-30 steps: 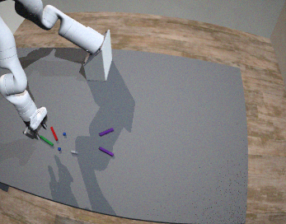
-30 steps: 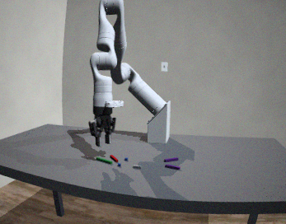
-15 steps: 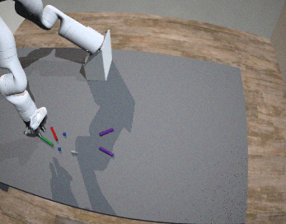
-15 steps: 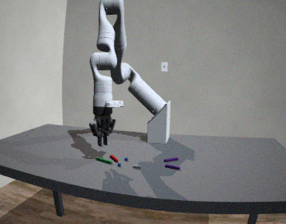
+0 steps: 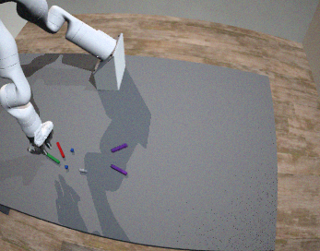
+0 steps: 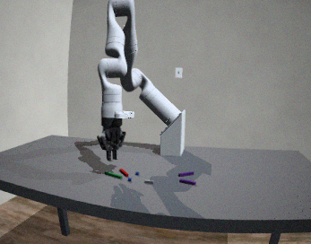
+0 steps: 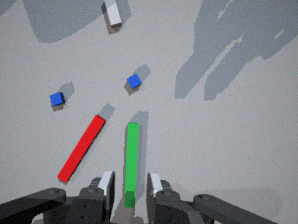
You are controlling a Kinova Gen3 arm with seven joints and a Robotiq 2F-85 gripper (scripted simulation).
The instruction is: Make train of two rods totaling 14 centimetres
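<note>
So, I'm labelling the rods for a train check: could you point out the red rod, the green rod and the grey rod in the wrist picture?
Red rod (image 5: pixel 61 149) (image 6: pixel 124 172) (image 7: pixel 81 149): wrist view, middle.
Green rod (image 5: pixel 53 158) (image 6: pixel 113 175) (image 7: pixel 132 155): wrist view, middle.
Grey rod (image 5: pixel 83 171) (image 6: pixel 149 181) (image 7: pixel 113 13): wrist view, middle.

Grey table (image 5: pixel 200 138) (image 6: pixel 253 193) (image 7: pixel 225 150), seven small coloured rods lying scattered on it

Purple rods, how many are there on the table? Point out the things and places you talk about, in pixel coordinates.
2. One purple rod (image 5: pixel 119 148) (image 6: pixel 185 174) lies nearer the arm's base; the other purple rod (image 5: pixel 119 170) (image 6: pixel 187 182) lies farther from it. Neither shows in the wrist view.
</note>
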